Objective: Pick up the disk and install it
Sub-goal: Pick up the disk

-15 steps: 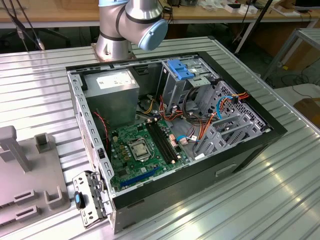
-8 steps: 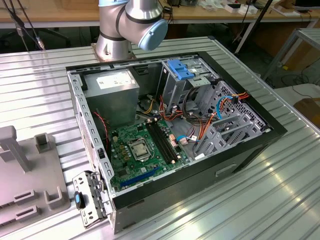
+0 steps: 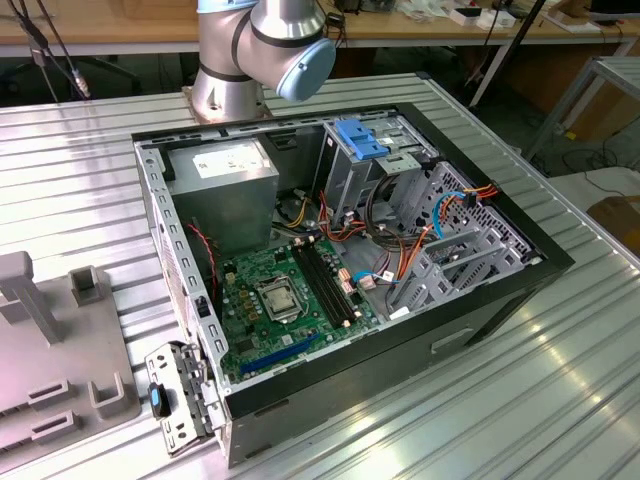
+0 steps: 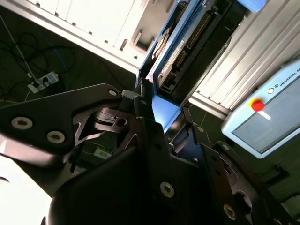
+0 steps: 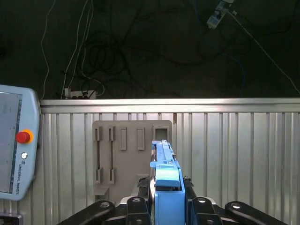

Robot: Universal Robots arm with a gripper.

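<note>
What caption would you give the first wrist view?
Gripper shut on the disk, with a grey plate behind it.

The arm (image 3: 240, 50) is showing rounded silver-grey joint housings, one capped with a pale blue disc (image 3: 305, 66), while the gripper (image 4: 157, 111) (image 5: 167, 190) is showing matte black angular linkage plates in both wrist views, studded with round silver screws (image 4: 55, 136).

Exterior view's evenly bright from overhead: streaky glare on the ribbed metal counter (image 3: 560, 400), soft shade inside the computer case (image 3: 500, 310). In the second wrist view the tool (image 4: 164, 111) is basically a black silhouette, one corner's blown out white, and the disk (image 4: 183, 44) has a glowing frame. In the first wrist view the floor (image 5: 140, 47) is nearly black.
</note>
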